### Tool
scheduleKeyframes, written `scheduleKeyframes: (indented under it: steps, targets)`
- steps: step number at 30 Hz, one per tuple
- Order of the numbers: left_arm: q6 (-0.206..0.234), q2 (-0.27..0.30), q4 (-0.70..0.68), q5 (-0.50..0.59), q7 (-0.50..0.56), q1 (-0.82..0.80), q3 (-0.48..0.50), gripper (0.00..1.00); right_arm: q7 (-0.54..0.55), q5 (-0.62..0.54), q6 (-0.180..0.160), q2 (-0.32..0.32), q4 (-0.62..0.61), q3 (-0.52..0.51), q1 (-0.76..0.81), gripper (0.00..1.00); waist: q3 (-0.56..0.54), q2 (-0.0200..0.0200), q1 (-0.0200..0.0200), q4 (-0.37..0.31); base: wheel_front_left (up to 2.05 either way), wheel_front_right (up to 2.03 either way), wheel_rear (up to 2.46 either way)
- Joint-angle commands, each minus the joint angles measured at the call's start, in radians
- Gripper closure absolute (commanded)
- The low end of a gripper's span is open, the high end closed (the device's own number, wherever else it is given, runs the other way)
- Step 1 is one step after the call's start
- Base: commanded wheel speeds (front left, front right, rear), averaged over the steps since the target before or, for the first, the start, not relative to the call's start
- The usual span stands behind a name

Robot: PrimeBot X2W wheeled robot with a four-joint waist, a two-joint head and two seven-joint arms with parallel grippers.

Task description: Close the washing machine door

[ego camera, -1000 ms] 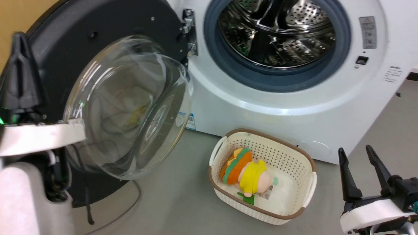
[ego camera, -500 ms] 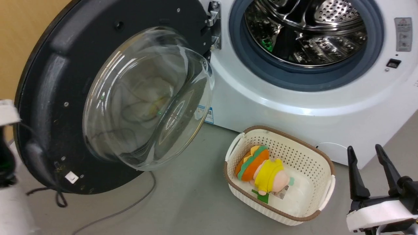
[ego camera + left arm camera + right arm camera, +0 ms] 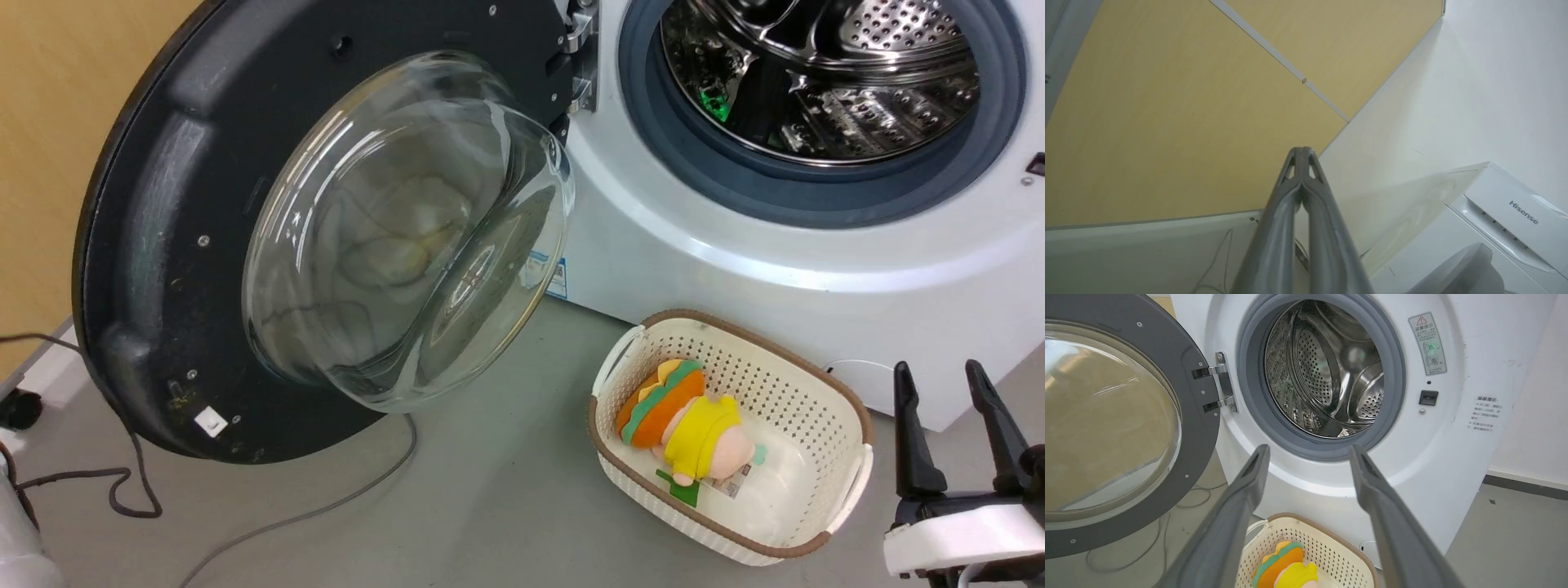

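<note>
The washing machine door (image 3: 155,245) stands swung wide open at the left, a black rim around a bulging clear glass bowl (image 3: 408,237); it also shows at the left of the right wrist view (image 3: 1202,424). The white washing machine (image 3: 735,269) is open, showing its steel drum (image 3: 824,82). My right gripper (image 3: 937,369) hangs open and empty at the lower right, apart from the machine, and its fingers frame the drum opening (image 3: 1327,375) in its own wrist view (image 3: 1309,450). My left gripper (image 3: 1301,152) is shut on nothing and points up at a yellow wall, above the machine's top (image 3: 1515,212).
A cream perforated basket (image 3: 739,325) with a plush toy (image 3: 686,420) in it stands on the grey floor in front of the machine, left of my right gripper. Dark cables (image 3: 326,510) trail across the floor under the door. The yellow wall (image 3: 49,163) is behind the door.
The head camera has turned left, so the whole picture has slid right. My left forearm, which was in front of the door's left edge, has mostly left the head view. The right gripper stays open.
</note>
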Motion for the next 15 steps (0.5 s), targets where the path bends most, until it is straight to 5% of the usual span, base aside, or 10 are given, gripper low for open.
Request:
scheduleKeyframes:
  steps: [1, 15]
  targets:
    - [-0.012, 0.006, 0.029, -0.053, 0.037, -0.027, 0.018, 1.00, -0.011, -0.002, 0.001, 0.004, 0.001, -0.008, -0.010, 0.00, 0.006, 0.0000, 0.0000, 0.007, 0.00, 0.00, 0.00]
    - [-0.047, 0.008, 0.116, -0.341, 0.279, 0.074, -0.044, 1.00, -0.040, -0.009, 0.001, 0.004, 0.000, -0.024, -0.033, 0.00, 0.046, 0.0000, 0.0000, 0.027, 0.00, 0.00, 0.00]
